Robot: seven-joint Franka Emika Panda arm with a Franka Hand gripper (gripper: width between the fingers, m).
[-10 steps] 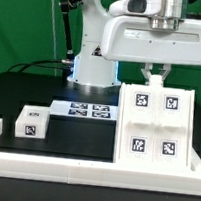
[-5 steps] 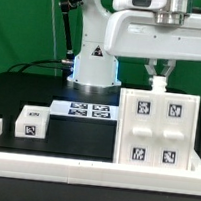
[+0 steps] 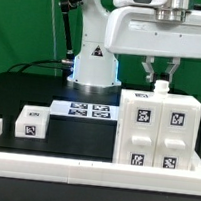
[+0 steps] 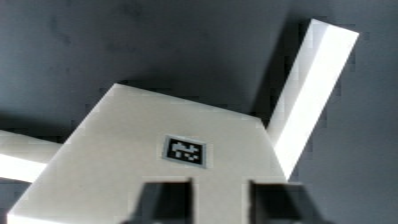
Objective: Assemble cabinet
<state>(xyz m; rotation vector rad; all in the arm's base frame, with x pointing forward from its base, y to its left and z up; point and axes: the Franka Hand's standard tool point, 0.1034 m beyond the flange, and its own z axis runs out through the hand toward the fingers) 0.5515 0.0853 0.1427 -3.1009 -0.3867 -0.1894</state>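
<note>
The cabinet [image 3: 157, 133], a big white box with two tagged panels on its front, stands at the exterior view's right. A small white nub [image 3: 163, 88] sticks up from its top edge. My gripper [image 3: 158, 76] hangs just above that edge with its fingers spread and nothing between them. In the wrist view the gripper [image 4: 217, 186] is over a white face of the cabinet [image 4: 160, 120] that carries one tag [image 4: 185, 151]. A loose small white tagged block [image 3: 31, 121] lies on the table at the left.
The marker board [image 3: 87, 110] lies flat in front of the robot base [image 3: 92, 67]. A long low white border rail [image 3: 81, 168] runs along the front edge and shows in the wrist view [image 4: 313, 90]. The table is black.
My fingers pinched the small white nub on the cabinet's top; now they have spread apart and let go. The cabinet has turned a little and settled lower, now showing its top face.
</note>
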